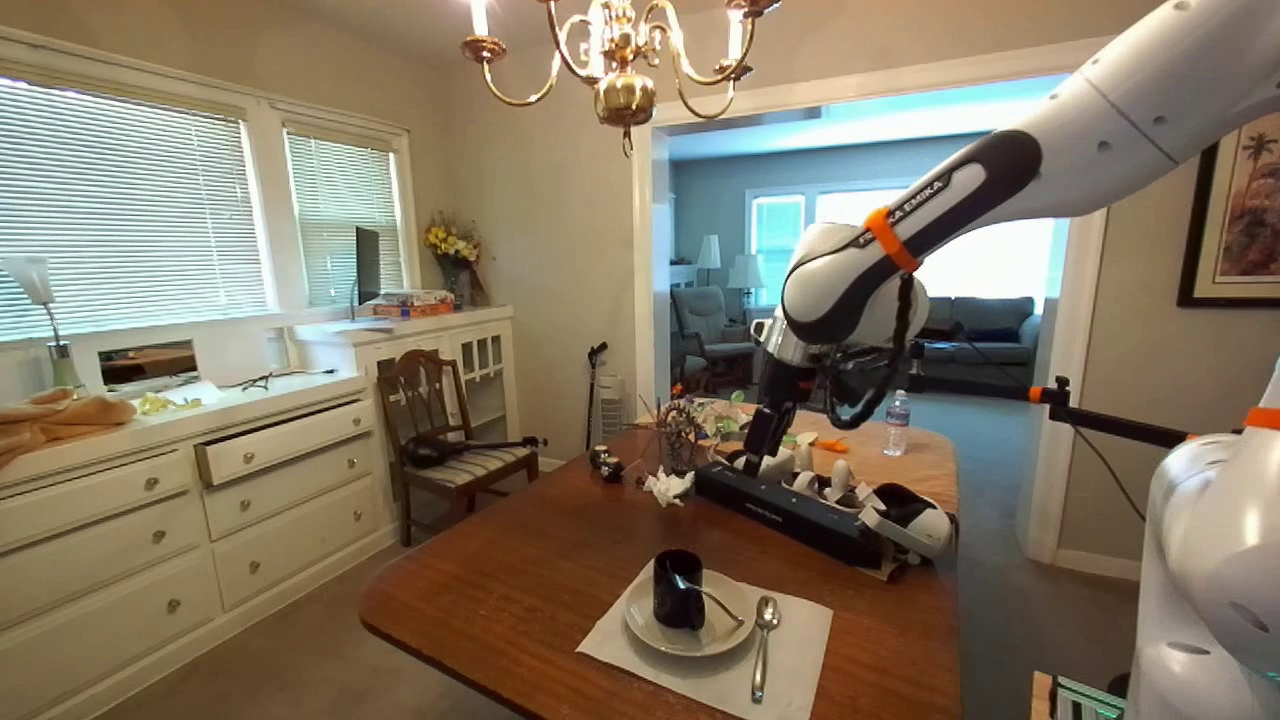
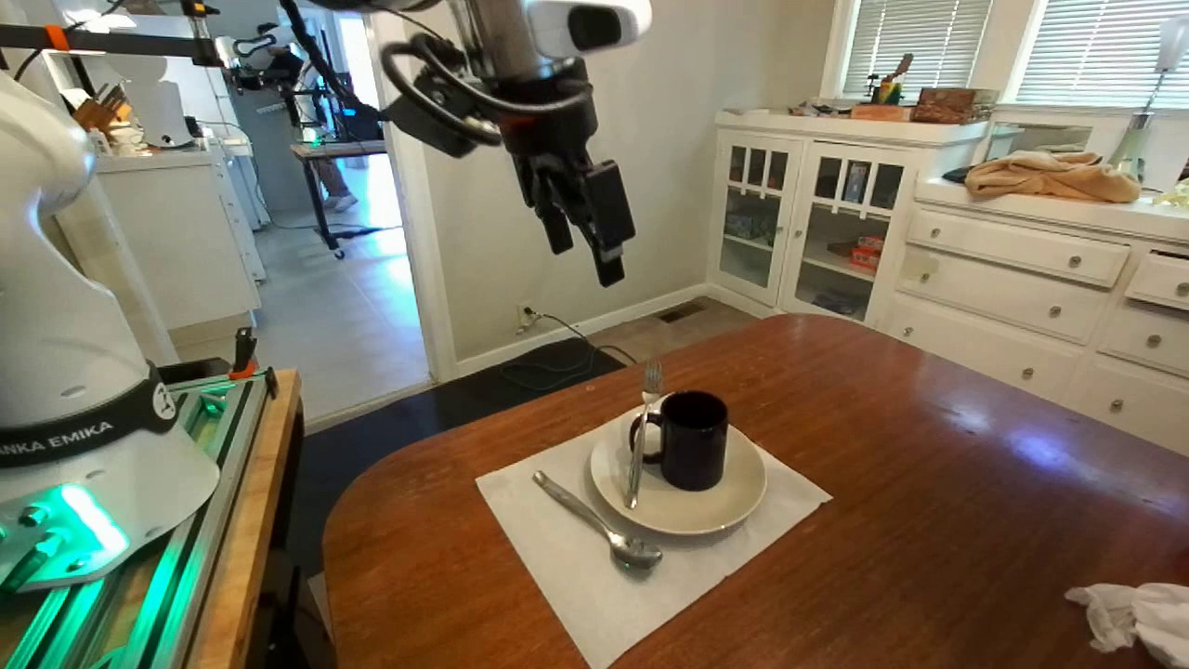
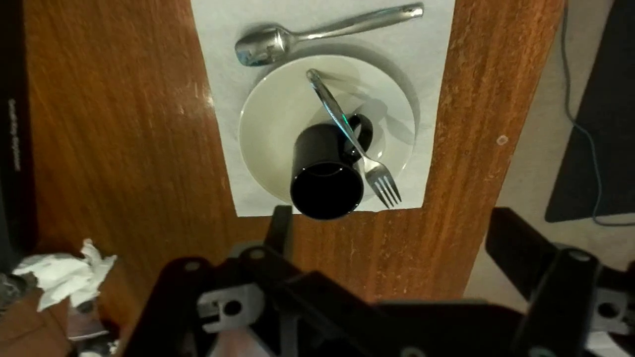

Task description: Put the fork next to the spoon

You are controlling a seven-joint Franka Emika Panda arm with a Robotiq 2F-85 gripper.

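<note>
Slanting upward, fork (image 3: 351,134) lower than spread pincer (image 2: 586,260), apart

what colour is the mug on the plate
Black; the mug shows best in an exterior view.

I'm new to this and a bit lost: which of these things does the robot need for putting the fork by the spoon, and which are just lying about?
Part of the job:
the fork, apparently propped against the black mug
the spoon, on the white napkin
the tool, open and holding nothing

Just lying about:
the black mug and the plate beneath
crumpled white tissue
water bottle
</note>
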